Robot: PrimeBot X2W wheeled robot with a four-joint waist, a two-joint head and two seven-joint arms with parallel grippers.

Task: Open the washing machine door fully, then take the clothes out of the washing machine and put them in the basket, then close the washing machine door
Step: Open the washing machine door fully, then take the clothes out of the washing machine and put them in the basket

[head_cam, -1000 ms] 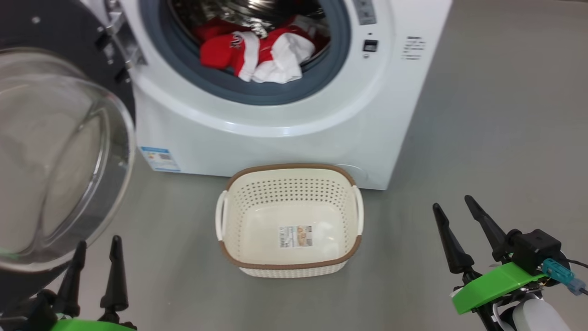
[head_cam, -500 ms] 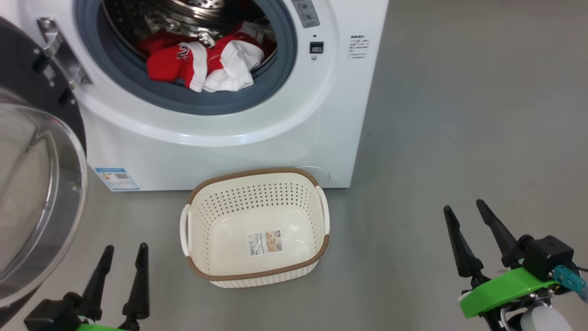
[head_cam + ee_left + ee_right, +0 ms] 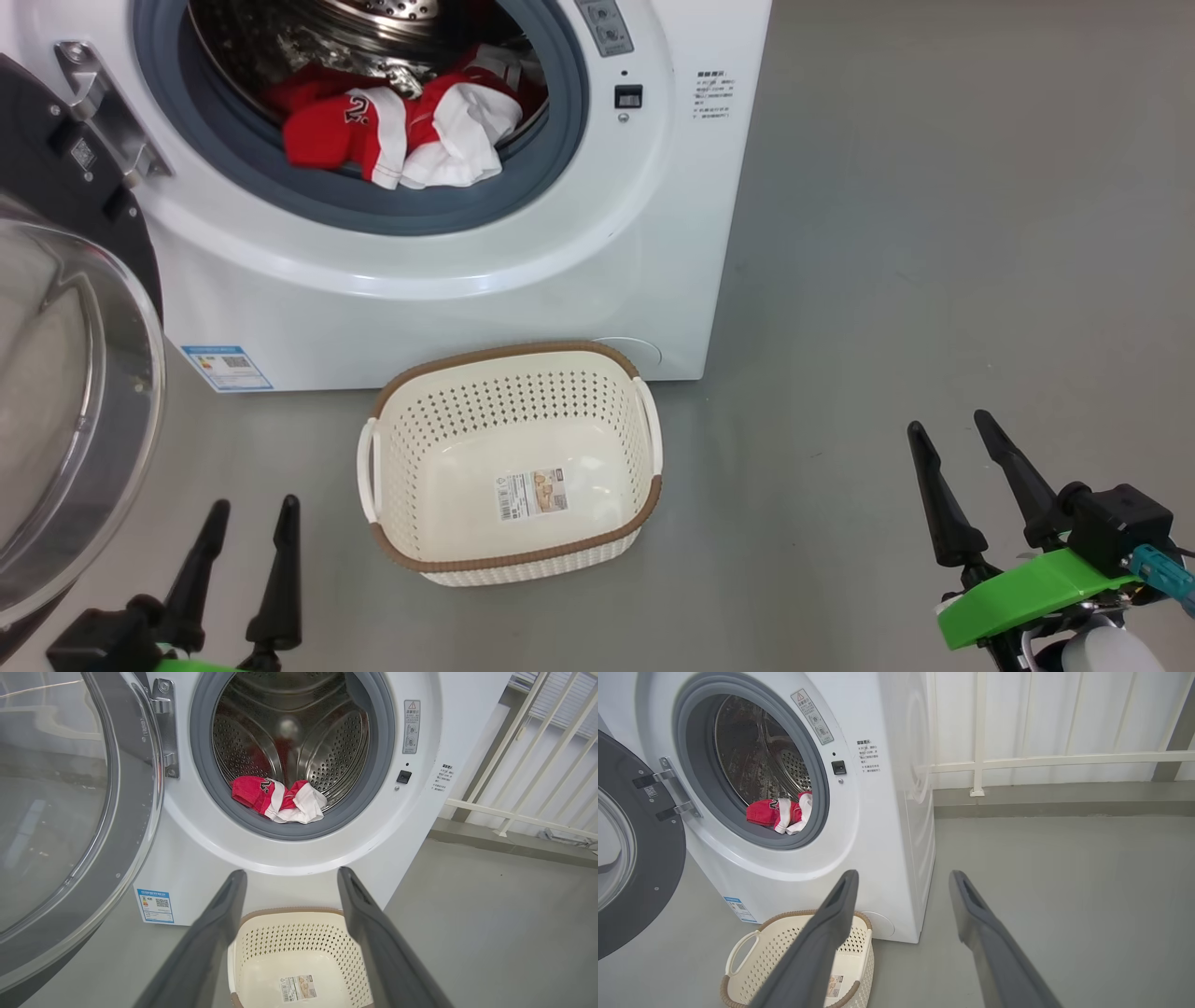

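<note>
Here, clothes (image 3: 401,131) inside washing machine (image 3: 448,280), door (image 3: 65,373) open, basket (image 3: 504,353) nearby.

The left gripper (image 3: 254,504) and right gripper (image 3: 948,422) each have 2 long, dark fingers (image 3: 941,504) tapering to narrow tips. The right wrist carries a bright green bracket (image 3: 1027,583), a black box (image 3: 1116,523), a teal connector (image 3: 1158,565) and a white forearm (image 3: 1092,649).

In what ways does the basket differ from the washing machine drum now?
The drum is shiny steel; the basket is cream plastic with a brown rim. The drum holds the red and white clothes; the basket holds only a sticker on its bottom. The drum opens forward, the basket upward. Both have perforated walls.
</note>
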